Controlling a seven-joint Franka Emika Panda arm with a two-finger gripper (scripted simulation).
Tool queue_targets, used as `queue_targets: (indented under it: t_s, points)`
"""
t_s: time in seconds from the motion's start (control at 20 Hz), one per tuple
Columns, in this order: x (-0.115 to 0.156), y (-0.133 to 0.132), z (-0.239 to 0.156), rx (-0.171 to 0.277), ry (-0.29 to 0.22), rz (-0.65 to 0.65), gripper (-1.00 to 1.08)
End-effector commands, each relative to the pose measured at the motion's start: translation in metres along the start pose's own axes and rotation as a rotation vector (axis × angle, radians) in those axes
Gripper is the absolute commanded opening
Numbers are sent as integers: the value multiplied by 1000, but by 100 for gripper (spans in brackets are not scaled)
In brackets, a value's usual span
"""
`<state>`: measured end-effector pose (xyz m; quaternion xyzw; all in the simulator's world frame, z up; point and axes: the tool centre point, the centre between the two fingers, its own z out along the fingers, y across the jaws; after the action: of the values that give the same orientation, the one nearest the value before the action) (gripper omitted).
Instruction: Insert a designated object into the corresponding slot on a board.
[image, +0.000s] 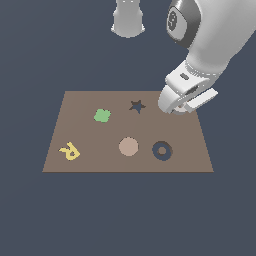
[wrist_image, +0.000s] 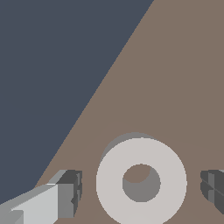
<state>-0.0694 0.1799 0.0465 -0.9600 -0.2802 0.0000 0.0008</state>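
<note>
The light grey ring (wrist_image: 141, 151) lies flat on the brown board (wrist_image: 175, 65), near the board's edge. My gripper (wrist_image: 142, 192) is open and straddles it, with the dark fingertips (wrist_image: 72, 192) on either side and a gap between each and the ring. In the exterior view the gripper (image: 177, 107) is low over the board's far corner at the exterior view's right, and the hand hides the ring there. The slot (image: 156, 150), a dark navy ring recess with a brown centre, is on the board (image: 85, 150) nearer the front, apart from the gripper.
The board also bears a dark star recess (image: 137, 106), a green clover (image: 102, 115), a yellow letter R (image: 70, 151) and a tan disc (image: 128, 147) beside the slot. The robot's base (image: 128, 20) stands behind the board.
</note>
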Motion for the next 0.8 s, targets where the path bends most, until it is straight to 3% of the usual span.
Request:
queue_targets:
  t_s: [0.0,0.25,0.3,0.75]
  points:
    - [-1,0,8,0,-1,-2,100]
    - [-1,-1,17,-1,-1,-3,100]
    - [-1,-1,17,-1,-1,-3,-100]
    - [-1,-1,17,-1,-1,-3,-100]
